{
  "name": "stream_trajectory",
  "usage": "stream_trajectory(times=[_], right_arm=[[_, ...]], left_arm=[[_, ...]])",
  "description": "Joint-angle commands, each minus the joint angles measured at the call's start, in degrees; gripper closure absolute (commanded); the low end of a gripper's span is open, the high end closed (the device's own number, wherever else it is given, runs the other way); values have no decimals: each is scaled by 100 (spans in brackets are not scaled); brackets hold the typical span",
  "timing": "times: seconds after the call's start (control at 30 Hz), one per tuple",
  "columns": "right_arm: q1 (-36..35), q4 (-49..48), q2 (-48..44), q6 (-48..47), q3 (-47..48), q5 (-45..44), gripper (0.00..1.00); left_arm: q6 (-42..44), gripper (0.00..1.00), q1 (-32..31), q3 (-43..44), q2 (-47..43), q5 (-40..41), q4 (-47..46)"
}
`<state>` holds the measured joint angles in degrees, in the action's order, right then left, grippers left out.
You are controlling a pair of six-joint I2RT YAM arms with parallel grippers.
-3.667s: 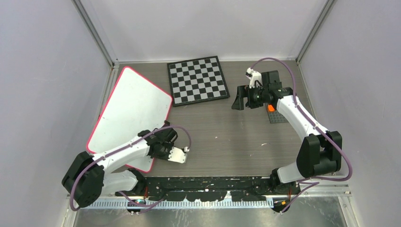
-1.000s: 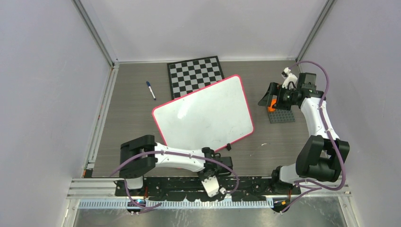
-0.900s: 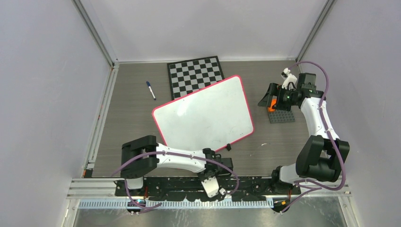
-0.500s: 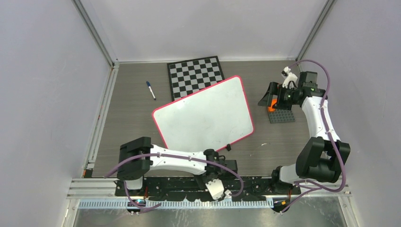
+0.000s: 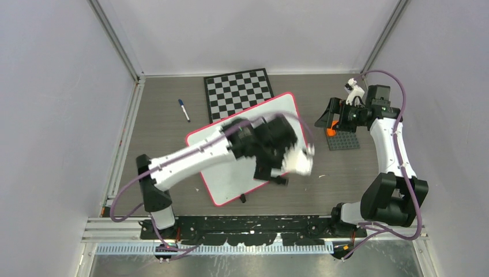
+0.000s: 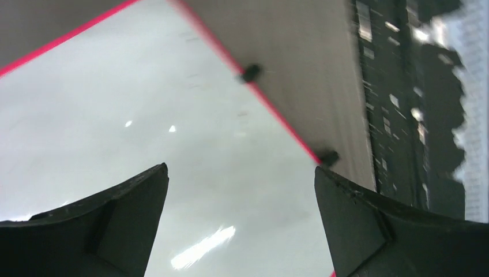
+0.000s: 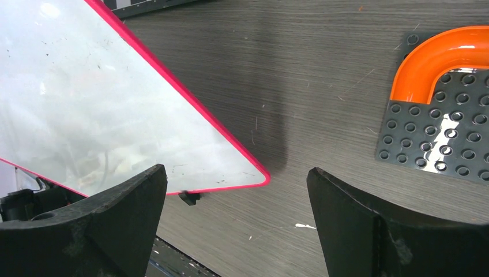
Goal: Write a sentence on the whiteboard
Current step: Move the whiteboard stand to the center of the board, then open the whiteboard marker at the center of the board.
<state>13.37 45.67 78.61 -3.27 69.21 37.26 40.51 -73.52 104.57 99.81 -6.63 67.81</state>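
White arm links [image 5: 184, 161], black joints [image 5: 398, 196], purple cables [image 5: 377, 71], black wedge-shaped claw fingers [image 7: 104, 231].

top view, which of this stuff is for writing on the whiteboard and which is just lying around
For the job: whiteboard; marker pen.
Just lying about: checkered board; grey studded plate; orange curved piece at its corner.

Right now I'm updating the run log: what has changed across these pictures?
The whiteboard went from the left side to mid-table, uncovering the marker. The left claw let go of its near edge, opened and swung up over it. The right claw shifted right, toward the studded plate, open. Checkered board and plate stayed; no writing yet.
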Motion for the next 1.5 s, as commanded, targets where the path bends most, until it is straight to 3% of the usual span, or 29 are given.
stream_trajectory(times=[0.0,0.1,0.37,0.5,0.63,0.73,1.07,1.47], right_arm=[[27,-16,-137,63,242,155,5],[30,-26,-52,126,268,152,5],[26,-189,38,231,194,49,5],[31,-249,124,273,172,8,5],[29,-331,163,319,117,-45,5],[31,-373,164,326,70,-78,5],[32,-375,181,318,-15,-163,5],[31,-375,264,324,0,-218,5]], left_arm=[[-1633,0,1724,1325,-79,-475,3],[-2388,0,2890,1570,-232,-785,-384],[-4700,0,6235,1187,-736,-936,-1928],[-5441,0,7233,837,-529,-121,-2366],[-5806,0,7584,278,-50,976,-2622],[-5995,5,7621,95,469,1344,-2596],[-6393,27,7523,-71,1911,1352,-3163],[-6311,34,7194,585,3040,1650,-3157]])
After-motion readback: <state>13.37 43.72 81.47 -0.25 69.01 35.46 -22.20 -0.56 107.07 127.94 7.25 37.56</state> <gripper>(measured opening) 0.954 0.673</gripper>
